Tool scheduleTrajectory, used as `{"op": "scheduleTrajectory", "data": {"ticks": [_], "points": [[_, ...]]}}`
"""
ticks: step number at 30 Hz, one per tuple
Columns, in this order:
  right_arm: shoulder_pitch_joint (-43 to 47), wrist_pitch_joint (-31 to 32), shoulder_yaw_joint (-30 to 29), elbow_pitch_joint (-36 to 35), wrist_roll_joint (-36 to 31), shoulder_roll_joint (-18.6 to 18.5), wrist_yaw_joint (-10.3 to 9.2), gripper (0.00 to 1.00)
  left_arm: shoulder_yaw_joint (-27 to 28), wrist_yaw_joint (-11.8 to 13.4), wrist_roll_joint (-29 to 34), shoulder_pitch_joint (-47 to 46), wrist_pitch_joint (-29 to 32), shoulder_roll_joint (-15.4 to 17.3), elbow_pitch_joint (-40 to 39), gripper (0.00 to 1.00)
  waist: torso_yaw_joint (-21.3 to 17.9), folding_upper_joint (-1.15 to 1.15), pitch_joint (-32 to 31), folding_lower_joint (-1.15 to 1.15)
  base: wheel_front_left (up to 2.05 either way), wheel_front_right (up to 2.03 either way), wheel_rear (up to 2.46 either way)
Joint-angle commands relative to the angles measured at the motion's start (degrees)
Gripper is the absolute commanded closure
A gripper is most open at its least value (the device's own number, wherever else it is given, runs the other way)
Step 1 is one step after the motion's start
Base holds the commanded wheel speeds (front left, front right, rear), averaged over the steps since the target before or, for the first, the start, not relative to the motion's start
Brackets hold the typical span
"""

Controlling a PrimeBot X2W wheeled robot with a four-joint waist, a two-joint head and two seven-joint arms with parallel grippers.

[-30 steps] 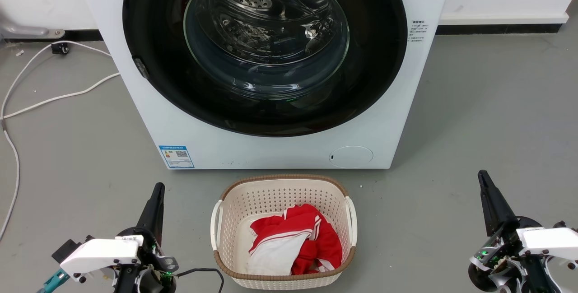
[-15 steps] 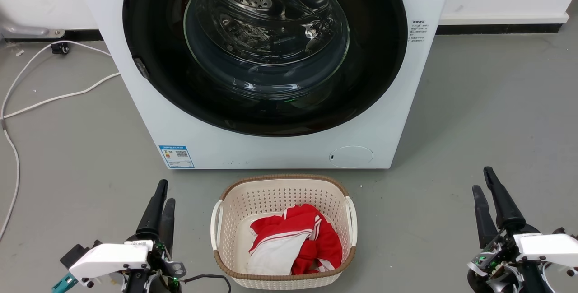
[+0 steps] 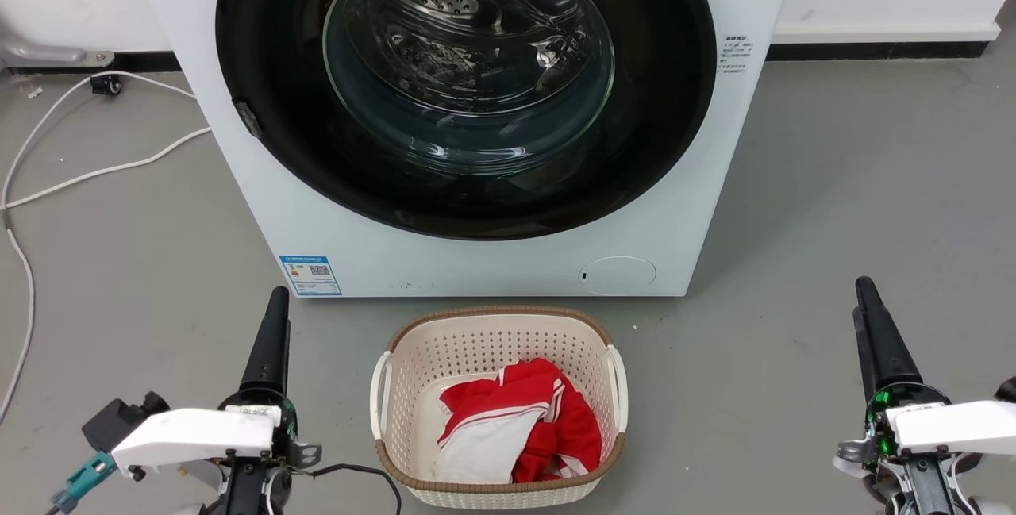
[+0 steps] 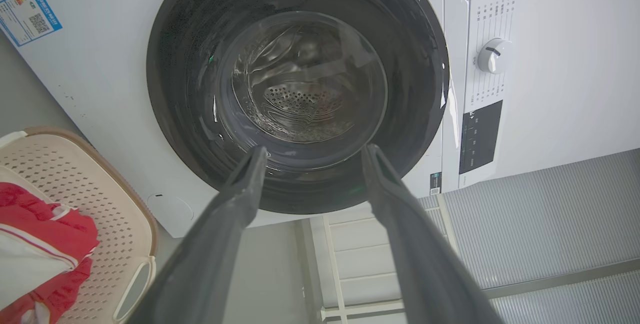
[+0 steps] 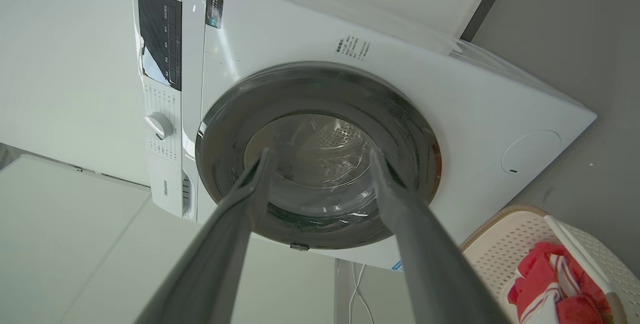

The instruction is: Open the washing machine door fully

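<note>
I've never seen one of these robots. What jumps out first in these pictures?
The huge glossy black washing machine door, closed, with its bulging glass centre, dominates the top of the head view. Below it on the floor sits a cream basket holding a red and white garment, flanked by the left end effector and right end effector, both open.

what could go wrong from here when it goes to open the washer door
1. The washing machine door is glossy, with a small tab at its left edge as the likely grip point; the open left claw may slip off or miss it.
2. The laundry basket sits directly in front of the machine; a reaching arm might knock it.
3. If the door hinges opposite the tab, it may swing toward the right claw.
</note>
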Motion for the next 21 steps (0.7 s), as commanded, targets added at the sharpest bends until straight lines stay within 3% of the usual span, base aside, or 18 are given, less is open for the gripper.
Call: {"op": "scheduleTrajectory", "data": {"ticks": [1,21], "points": [[-0.6,-0.7,0.2,-2.1,-3.4,-0.1,0.02,0.00,-0.3,-0.1,2.9,-1.6,-0.6,0.2,-2.0,0.00,-0.1,0.00,0.0,0.00,0.00,0.00,0.00],[1.6,-5.0,2.3,-6.4,-32.9,-0.1,0.02,0.00,-1.2,0.0,30.0,-0.8,-4.9,0.2,-7.3,0.00,-0.5,0.00,0.1,0.00,0.00,0.00,0.00]]}}
